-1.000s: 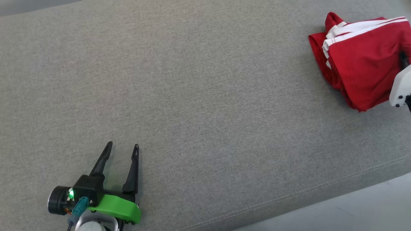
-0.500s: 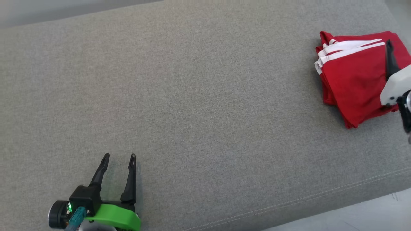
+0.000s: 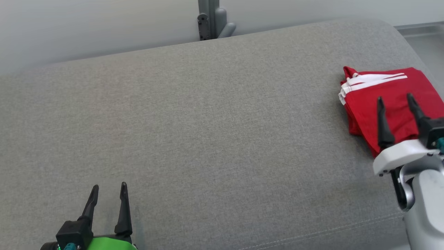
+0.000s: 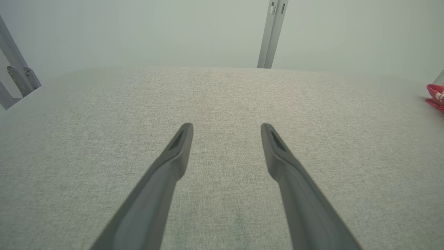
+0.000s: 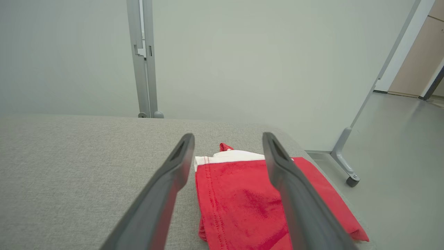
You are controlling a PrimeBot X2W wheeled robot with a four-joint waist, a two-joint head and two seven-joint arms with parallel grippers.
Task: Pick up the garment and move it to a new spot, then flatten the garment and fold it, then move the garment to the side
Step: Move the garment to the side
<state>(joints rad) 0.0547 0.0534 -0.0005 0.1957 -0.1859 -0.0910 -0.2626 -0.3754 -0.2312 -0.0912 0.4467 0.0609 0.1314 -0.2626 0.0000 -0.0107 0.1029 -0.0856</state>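
Note:
The garment (image 3: 367, 100) is red with white stripes and lies folded at the right end of the grey cushioned surface (image 3: 215, 118). In the right wrist view the garment (image 5: 242, 201) lies flat beneath and between my fingers. My right gripper (image 3: 396, 98) hovers over its near edge, open, with nothing between the fingers. My left gripper (image 3: 108, 189) is open at the lower left, far from the garment, over bare fabric. A sliver of the garment (image 4: 435, 97) appears at the right edge of the left wrist view.
A grey metal post (image 3: 210, 19) stands behind the surface against a pale wall. The surface's rounded right end drops to the floor (image 5: 399, 146), where a wheeled frame leg (image 5: 348, 173) stands. A stitched seam (image 3: 312, 232) runs along the front edge.
My right gripper has opened and let go of the garment, which now lies flat, and has drawn back toward me. The head camera has tilted up, so the wall shows.

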